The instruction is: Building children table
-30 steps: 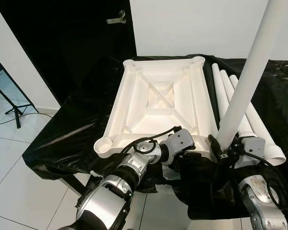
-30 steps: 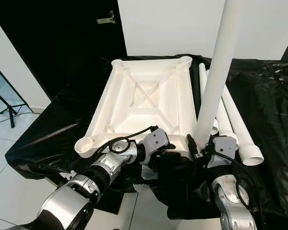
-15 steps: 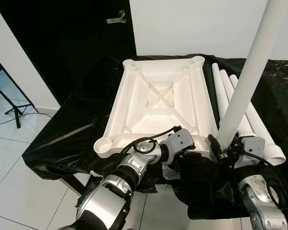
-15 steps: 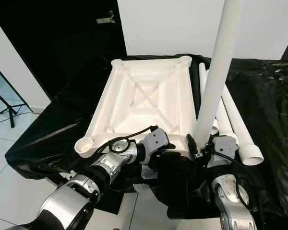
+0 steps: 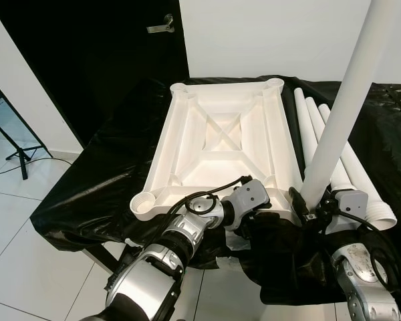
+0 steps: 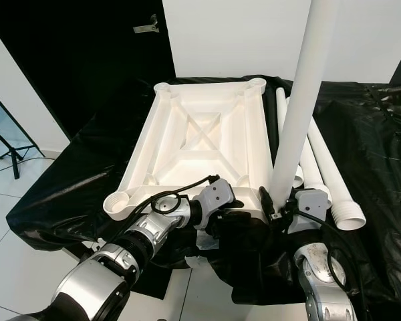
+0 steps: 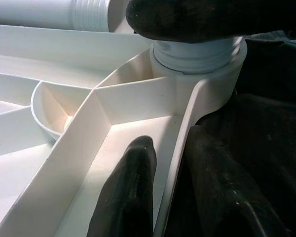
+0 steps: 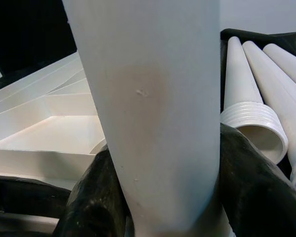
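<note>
A white plastic table top [image 5: 217, 144] lies upside down on a black-covered table, its ribs and corner sockets facing up. A long white table leg [image 5: 344, 107] stands upright in the near right corner socket [image 7: 197, 74], its threaded end seated there. My right gripper [image 5: 314, 204] is shut on that leg near its base, black fingers [image 8: 251, 182] on either side. My left gripper [image 5: 260, 214] is shut on the table top's near rim [image 7: 175, 163], one finger [image 7: 130, 192] inside and one outside.
Three more white legs [image 5: 324, 137] lie side by side on the black sheet to the right of the table top. A black door [image 5: 87, 53] and white wall stand behind. White floor tiles and a tripod foot [image 5: 17, 157] lie to the left.
The upright leg has not visibly moved; both grippers keep their hold in the same places.
</note>
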Robot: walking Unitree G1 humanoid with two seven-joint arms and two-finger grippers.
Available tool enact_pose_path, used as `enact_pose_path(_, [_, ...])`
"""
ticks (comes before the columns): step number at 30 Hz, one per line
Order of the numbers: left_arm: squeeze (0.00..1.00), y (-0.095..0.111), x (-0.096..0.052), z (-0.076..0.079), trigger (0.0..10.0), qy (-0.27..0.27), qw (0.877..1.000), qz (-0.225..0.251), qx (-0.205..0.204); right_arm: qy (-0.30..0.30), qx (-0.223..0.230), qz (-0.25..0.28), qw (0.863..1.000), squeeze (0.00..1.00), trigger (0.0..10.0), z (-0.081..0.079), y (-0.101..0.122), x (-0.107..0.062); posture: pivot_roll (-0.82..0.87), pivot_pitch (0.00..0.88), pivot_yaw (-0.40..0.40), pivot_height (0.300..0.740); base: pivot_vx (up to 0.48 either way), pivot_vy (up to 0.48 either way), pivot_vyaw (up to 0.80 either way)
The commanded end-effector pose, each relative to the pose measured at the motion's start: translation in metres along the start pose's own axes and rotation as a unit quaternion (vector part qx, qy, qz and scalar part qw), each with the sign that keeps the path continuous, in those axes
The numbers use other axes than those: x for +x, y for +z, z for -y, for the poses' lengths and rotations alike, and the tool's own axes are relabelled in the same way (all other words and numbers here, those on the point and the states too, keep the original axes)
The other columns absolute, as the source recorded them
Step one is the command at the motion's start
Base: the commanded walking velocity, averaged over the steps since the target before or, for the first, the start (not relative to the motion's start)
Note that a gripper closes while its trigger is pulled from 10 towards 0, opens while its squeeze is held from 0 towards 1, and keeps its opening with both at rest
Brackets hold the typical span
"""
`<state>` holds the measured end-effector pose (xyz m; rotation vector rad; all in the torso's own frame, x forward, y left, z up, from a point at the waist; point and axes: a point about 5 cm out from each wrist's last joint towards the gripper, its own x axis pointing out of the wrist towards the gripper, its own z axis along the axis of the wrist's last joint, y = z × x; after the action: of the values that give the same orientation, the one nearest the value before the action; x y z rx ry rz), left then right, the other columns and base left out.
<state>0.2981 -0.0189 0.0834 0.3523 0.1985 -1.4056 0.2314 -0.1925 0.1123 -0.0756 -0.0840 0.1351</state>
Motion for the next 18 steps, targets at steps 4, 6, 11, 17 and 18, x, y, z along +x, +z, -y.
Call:
enact_pose_path(4, [0.00, -0.0391, -0.0001, 0.0184, 10.0, 0.008, 0.996, -0.073, -0.054, 0.009, 0.009, -0.013, 1.000, 0.00, 10.0, -0.0064, -0.0049, 0.0012, 0.06, 0.000, 0.045, 0.740, 0.000, 0.000, 0.00])
enact_pose_path(6, [0.00, -0.0391, 0.0003, 0.0188, 10.0, 0.007, 0.996, -0.072, -0.054, 0.008, 0.008, -0.014, 1.000, 0.00, 10.0, -0.0059, -0.0049, 0.0002, 0.06, 0.000, 0.047, 0.740, 0.000, 0.000, 0.00])
enact_pose_path(11, [0.00, -0.0394, 0.0005, 0.0192, 10.0, 0.007, 0.996, -0.073, -0.054, 0.006, 0.007, -0.016, 1.000, 0.00, 10.0, -0.0037, -0.0054, -0.0017, 0.06, 0.000, 0.047, 0.740, 0.000, 0.000, 0.00])
enact_pose_path(17, [0.00, -0.0394, 0.0005, 0.0192, 10.0, 0.007, 0.996, -0.074, -0.054, 0.004, 0.006, -0.015, 1.000, 0.00, 10.0, -0.0026, -0.0048, -0.0006, 0.06, 0.000, 0.047, 0.740, 0.000, 0.000, 0.00])
enact_pose_path(18, [0.00, -0.0393, 0.0004, 0.0188, 10.0, 0.008, 0.996, -0.074, -0.054, 0.006, 0.006, -0.014, 1.000, 0.00, 10.0, -0.0030, -0.0045, 0.0001, 0.07, 0.000, 0.047, 0.740, 0.000, 0.000, 0.00])
